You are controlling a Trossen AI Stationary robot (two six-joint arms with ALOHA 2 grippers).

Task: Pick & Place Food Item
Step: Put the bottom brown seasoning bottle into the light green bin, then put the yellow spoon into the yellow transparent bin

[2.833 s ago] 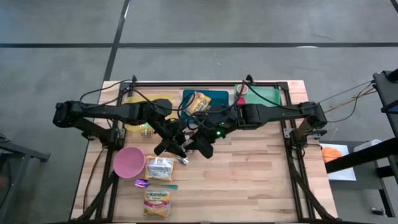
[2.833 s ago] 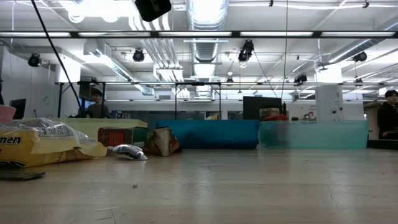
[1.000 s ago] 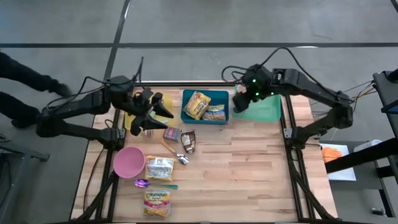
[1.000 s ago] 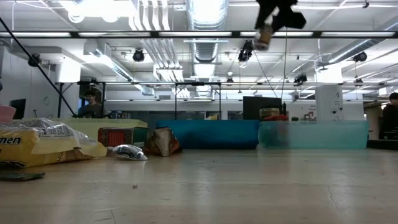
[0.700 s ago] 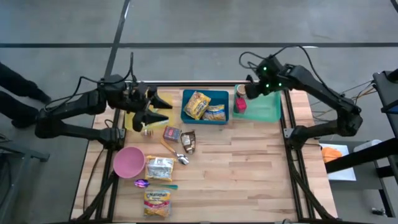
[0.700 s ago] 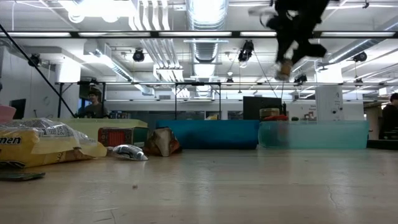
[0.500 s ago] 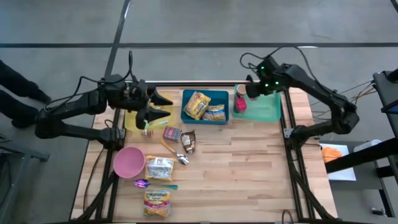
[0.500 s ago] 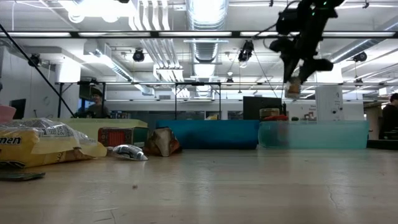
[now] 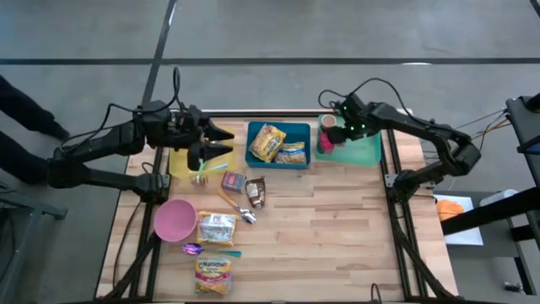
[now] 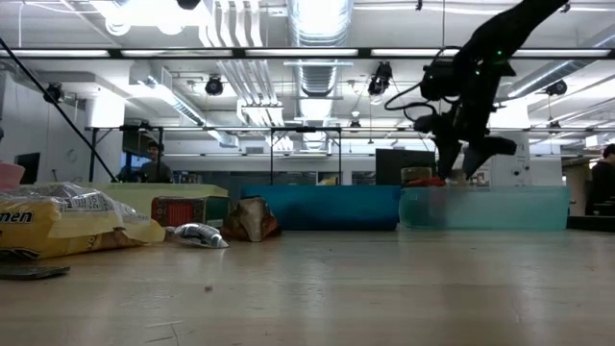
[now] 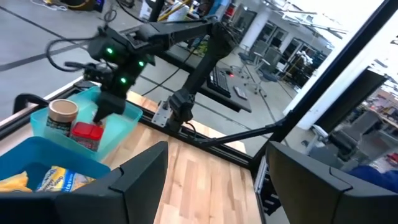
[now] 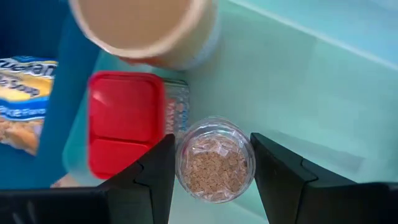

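Our R gripper (image 12: pixel 211 180) pinches a small clear jar (image 12: pixel 215 159) of brown granules between half-open jaws, jar axis upright, lid-end facing wrist cam. It hangs over the green bin (image 9: pixel 364 150), beside the red-lid container (image 12: pixel 124 121) & paper cup (image 12: pixel 146 28). L gripper (image 9: pixel 221 141) waits far off, jaws wide, empty.

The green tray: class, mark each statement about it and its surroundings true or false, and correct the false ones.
1. The right gripper holds a small jar of brown granules over the green tray. True.
2. A red-lidded container lies in that tray. True.
3. The blue bin is empty. False: it holds food packets.
4. The left gripper is shut on a spoon. False: it is open and holds nothing.
5. The pink bowl sits inside the green tray. False: it stands on the table.
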